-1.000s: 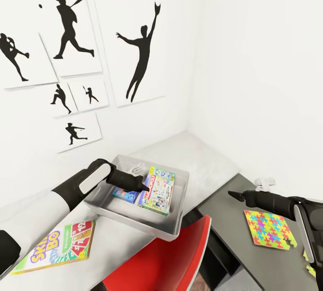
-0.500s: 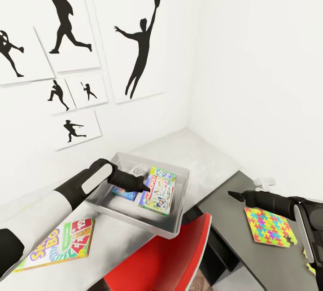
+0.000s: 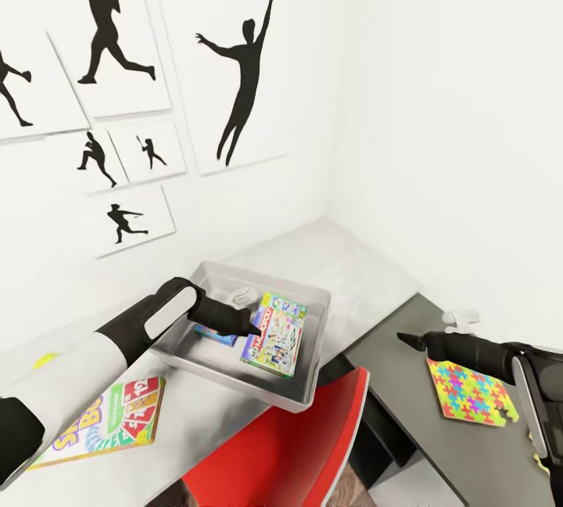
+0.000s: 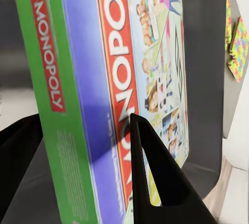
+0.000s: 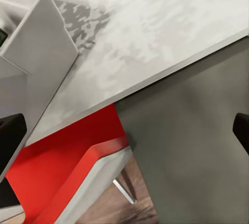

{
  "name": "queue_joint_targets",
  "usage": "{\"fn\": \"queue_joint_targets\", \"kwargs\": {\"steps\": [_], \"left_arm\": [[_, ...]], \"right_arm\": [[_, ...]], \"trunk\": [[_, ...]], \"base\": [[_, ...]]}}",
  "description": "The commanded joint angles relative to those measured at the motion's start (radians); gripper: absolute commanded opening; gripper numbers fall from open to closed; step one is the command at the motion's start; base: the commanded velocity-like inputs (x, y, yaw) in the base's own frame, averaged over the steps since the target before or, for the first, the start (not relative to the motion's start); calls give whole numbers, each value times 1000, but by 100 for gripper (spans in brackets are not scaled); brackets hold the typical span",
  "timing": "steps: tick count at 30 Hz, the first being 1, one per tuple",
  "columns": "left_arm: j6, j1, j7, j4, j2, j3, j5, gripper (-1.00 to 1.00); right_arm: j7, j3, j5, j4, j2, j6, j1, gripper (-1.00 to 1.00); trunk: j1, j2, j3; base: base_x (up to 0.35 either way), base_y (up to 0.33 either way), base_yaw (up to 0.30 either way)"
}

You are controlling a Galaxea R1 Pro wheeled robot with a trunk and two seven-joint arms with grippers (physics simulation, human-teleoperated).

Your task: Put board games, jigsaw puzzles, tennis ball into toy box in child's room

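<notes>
The left gripper (image 3: 252, 329) is inside the toy box (image 3: 309, 388), and its two dark fingers (image 4: 155, 182) stand on both sides of the green edge of the Monopoly box (image 3: 274, 332). They look closed on this edge, so the gripper is grasping the game. The game lies tilted in the toy box, with one side a little higher. Just beside it, partly under the left arm, a small blue game (image 3: 216, 332) lies in the same box.

The toy box stands on the pale table (image 3: 367, 280). On the table, near the left arm, the Skip-Bo game (image 3: 105, 421) lies flat, apart from the toy box. In front of the toy box is a red chair (image 3: 289, 452).

The right gripper (image 3: 409, 339) hovers above the dark grey cabinet top (image 3: 391, 374). In the right wrist view its fingertips (image 5: 10, 133) are wide apart with nothing between them, so it is released. A puzzle box (image 3: 469, 401) lies flat on the dark top, just beside the right arm.

On the white wall hang black baseball player pictures (image 3: 242, 77).
</notes>
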Motion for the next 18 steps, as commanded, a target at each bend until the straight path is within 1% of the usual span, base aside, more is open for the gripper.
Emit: {"fn": "queue_joint_targets", "kwargs": {"steps": [1,18], "left_arm": [[-1,-2,-10,2,0,-3,-10,-100],[-2,-6,-14,11,-3,-2,-14,-100]], "right_arm": [[9,-1,9,-1,0,4,-1,100],[9,-1,9,-1,0,4,-1,100]], "trunk": [[1,-2,-4],[1,-2,-31]], "base": [[0,0,0],[0,0,0]]}}
